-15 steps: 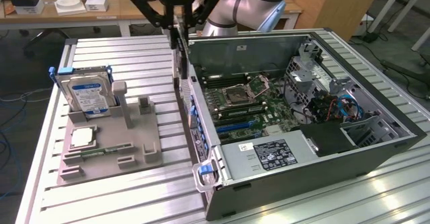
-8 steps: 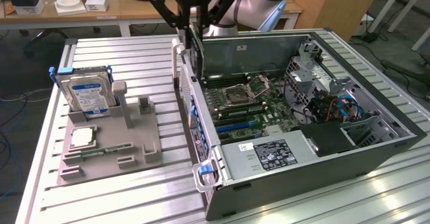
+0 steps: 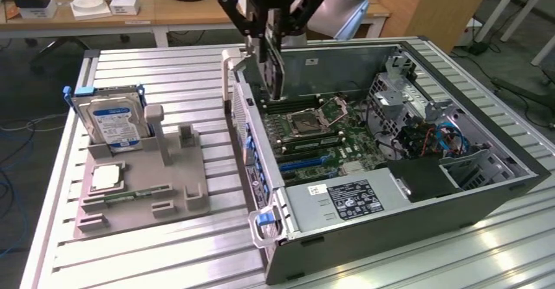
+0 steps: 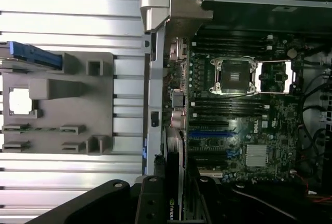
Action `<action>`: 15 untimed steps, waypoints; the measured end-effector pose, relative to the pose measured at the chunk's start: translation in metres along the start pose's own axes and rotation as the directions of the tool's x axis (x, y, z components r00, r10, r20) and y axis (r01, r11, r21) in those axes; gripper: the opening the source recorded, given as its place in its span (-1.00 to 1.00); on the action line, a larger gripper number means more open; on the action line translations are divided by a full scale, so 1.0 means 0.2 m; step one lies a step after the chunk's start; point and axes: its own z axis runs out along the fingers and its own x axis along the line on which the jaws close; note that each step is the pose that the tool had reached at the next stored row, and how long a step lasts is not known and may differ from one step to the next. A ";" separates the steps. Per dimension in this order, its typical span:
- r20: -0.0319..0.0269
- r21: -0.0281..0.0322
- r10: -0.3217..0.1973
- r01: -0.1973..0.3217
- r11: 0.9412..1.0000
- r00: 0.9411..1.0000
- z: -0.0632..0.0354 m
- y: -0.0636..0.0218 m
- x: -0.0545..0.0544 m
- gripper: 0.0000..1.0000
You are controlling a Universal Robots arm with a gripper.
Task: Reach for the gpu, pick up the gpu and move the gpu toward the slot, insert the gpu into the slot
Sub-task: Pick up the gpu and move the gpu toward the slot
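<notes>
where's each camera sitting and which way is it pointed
Exterior view: off the arm, raised, angled down at the ribbed aluminium table and open black computer case; the black gripper hangs above the case holding the thin dark gpu card.
Wrist view: on the wrist, facing straight down into the case at the green motherboard; the gripper and gpu card show.
Shared: table, case, grey plastic parts tray, motherboard, gripper, card.

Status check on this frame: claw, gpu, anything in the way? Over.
Status: claw shut on gpu, card held on edge. Card over the motherboard in the open case, not seated. Nothing seen between card and board.
</notes>
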 end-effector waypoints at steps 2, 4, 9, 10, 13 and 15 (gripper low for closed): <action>0.000 0.000 -0.002 0.002 1.000 1.000 0.002 0.000 -0.04 -0.48; 0.000 0.000 -0.004 0.004 1.000 1.000 0.005 -0.001 -0.07 -0.48; 0.000 0.000 -0.007 0.007 1.000 1.000 0.011 -0.002 -0.15 -0.48; 0.000 0.000 -0.008 0.008 1.000 1.000 0.013 -0.002 -0.16 -0.48; 0.000 0.000 -0.010 0.010 1.000 1.000 0.017 -0.002 -0.21 -0.48; 0.000 0.000 -0.011 0.011 1.000 1.000 0.019 -0.003 -0.25 -0.48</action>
